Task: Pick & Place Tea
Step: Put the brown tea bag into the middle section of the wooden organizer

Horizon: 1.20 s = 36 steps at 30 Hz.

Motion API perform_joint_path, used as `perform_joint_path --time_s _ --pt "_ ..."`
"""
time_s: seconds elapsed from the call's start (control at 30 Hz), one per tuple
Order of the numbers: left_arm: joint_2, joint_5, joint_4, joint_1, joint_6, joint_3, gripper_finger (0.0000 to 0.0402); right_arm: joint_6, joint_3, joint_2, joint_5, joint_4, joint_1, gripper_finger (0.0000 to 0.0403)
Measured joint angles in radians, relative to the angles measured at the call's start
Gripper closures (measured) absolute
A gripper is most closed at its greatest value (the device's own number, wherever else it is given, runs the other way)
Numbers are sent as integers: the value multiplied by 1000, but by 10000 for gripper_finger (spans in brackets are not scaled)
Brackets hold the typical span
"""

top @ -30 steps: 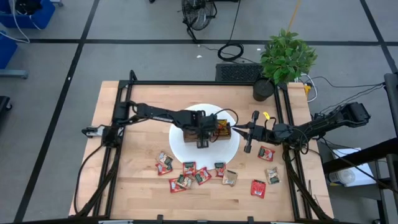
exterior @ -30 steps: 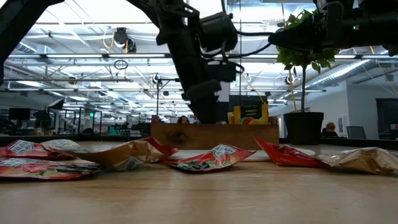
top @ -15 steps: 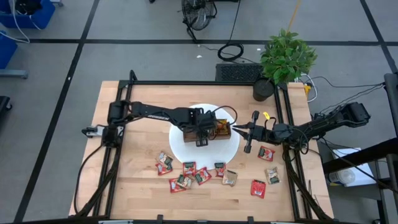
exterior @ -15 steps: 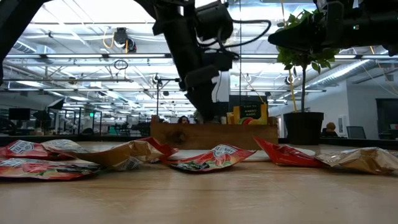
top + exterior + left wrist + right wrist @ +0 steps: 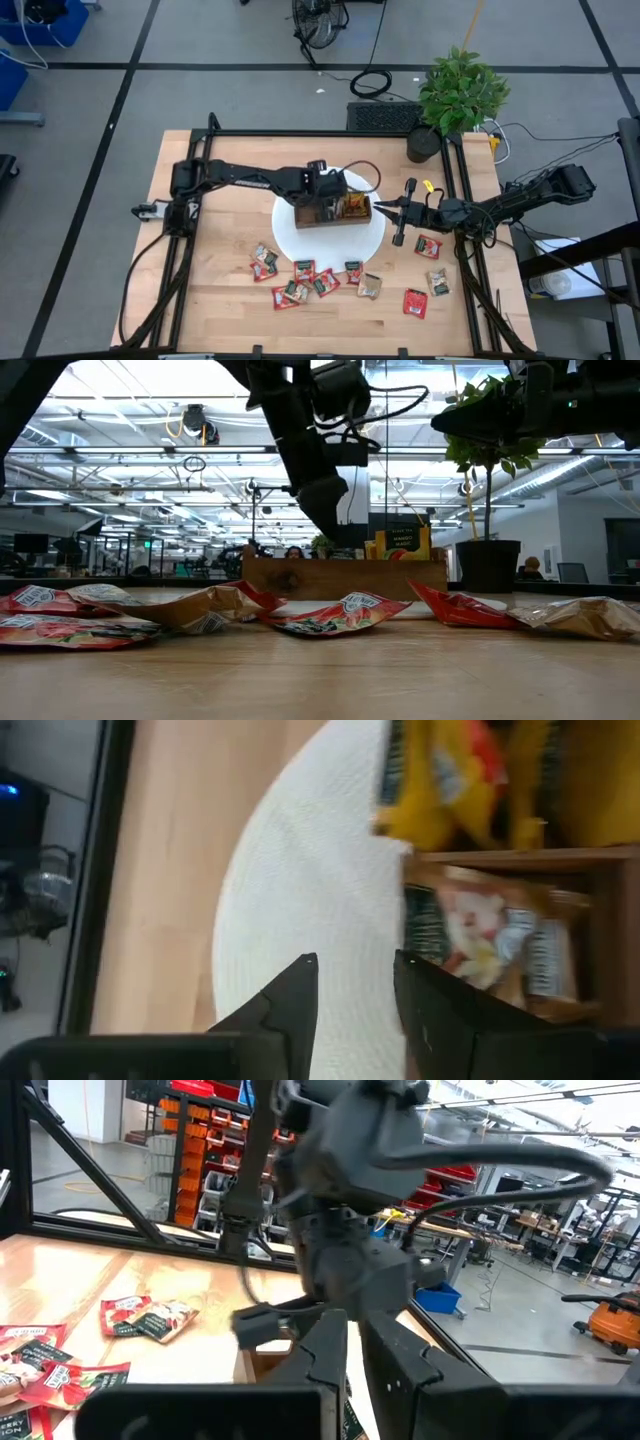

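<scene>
Left gripper (image 5: 352, 982) hangs over the white mat (image 5: 290, 232) beside the wooden tray (image 5: 336, 214), its fingers a narrow gap apart with nothing between them. Right gripper (image 5: 384, 209) waits at the tray's other end, pinched shut and empty.

Your next step looks like working on the sachets in the tray, so bring the left arm back over the tray. Open wider before you drop, then come down square on it.

The loose sachets on the table are small flat squares, mostly red with printed labels, a few tan; some yellow and tan ones already stand in the tray's compartments (image 5: 480, 935)
</scene>
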Motion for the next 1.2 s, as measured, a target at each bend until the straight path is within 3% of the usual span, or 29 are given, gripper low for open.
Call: perform_joint_path --time_s 0.17,0.27,0.77,0.93,1.2 --pt "0 237 -10 51 -44 0 266 0 0 0 0 -1 0 381" --pt "0 308 -9 69 -70 0 264 0 0 0 0 -5 0 380" --pt "10 324 -11 77 -48 0 198 1 -1 0 -1 -5 0 380" --pt "16 431 -27 75 -43 0 215 1 -1 0 -1 -5 0 380" --pt "30 450 -61 71 -7 1 273 1 -1 0 -1 -5 0 380"
